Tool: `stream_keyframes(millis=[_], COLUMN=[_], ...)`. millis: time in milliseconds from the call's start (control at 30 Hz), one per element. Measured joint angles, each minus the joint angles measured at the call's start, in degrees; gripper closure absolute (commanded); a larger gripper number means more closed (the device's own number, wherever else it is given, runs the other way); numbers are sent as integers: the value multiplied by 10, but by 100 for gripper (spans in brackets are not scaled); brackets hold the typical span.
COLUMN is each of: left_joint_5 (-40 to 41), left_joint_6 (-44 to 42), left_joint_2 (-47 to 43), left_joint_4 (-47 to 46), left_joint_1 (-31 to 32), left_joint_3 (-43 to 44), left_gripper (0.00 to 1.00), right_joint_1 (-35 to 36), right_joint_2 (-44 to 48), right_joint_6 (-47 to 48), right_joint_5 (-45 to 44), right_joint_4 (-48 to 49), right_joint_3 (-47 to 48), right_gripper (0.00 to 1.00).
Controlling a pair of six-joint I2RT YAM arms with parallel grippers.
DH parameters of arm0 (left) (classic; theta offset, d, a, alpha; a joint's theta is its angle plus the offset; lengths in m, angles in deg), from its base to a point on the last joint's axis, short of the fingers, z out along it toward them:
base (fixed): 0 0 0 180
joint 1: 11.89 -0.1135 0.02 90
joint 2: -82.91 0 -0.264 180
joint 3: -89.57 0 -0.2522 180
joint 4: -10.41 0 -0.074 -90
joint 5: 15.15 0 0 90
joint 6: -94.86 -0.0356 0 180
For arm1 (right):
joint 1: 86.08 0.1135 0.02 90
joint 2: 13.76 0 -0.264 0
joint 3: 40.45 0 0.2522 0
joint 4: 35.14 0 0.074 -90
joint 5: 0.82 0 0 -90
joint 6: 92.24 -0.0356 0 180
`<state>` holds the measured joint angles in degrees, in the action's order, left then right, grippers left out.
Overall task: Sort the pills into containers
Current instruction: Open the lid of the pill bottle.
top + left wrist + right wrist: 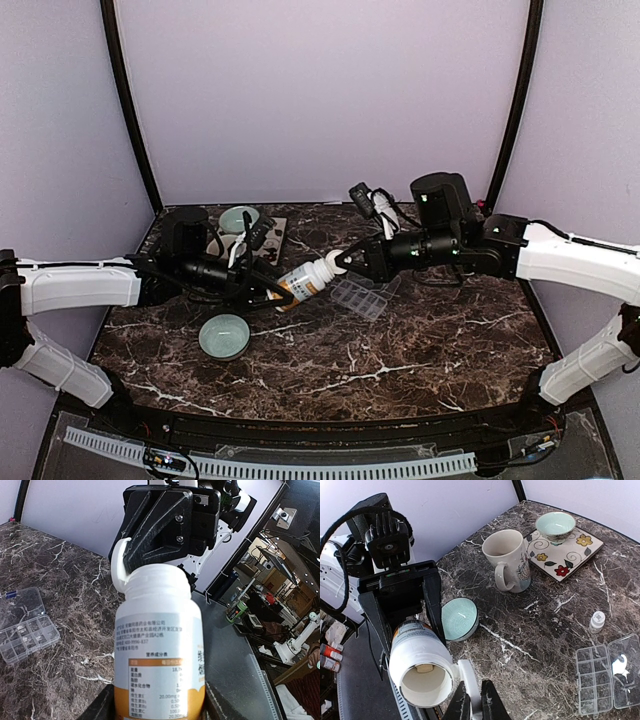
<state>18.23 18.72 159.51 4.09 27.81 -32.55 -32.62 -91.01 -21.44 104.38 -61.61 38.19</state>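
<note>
pill organiser box [360, 298] near chinese-labelled bottle [159, 655]

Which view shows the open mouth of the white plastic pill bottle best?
The right wrist view looks straight into the white plastic pill bottle. Left wrist: only label and neck; top: small, from the side.

Glossy, white-veined marble-look worktop [420, 350]; clear plastic pill organiser [360, 297]; smooth white plastic bottle [305, 280]; glazed pale green bowl [224, 335].

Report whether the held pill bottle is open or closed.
Open: the pill bottle shows a bare mouth, its white lid swung aside, pinched in the right gripper.
</note>
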Motion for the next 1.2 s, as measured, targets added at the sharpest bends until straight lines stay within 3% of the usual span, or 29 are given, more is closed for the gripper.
stream_keyframes(millis=[367, 767, 1200], left_joint_5=[1, 40, 138], left_joint_6=[-14, -43, -117], left_joint_2=[0, 0, 27], left_joint_4=[2, 18, 70], left_joint_1=[1, 8, 43], left_joint_3=[0, 0, 29], left_gripper=[92, 92, 92], right_joint_1=[-12, -14, -22], right_joint_2=[0, -11, -41], right_joint_6=[-11, -12, -6], right_joint_5=[-10, -39, -69], right_joint_4=[5, 0, -12], right_joint_3=[-5, -6, -6], right_gripper=[74, 72, 72])
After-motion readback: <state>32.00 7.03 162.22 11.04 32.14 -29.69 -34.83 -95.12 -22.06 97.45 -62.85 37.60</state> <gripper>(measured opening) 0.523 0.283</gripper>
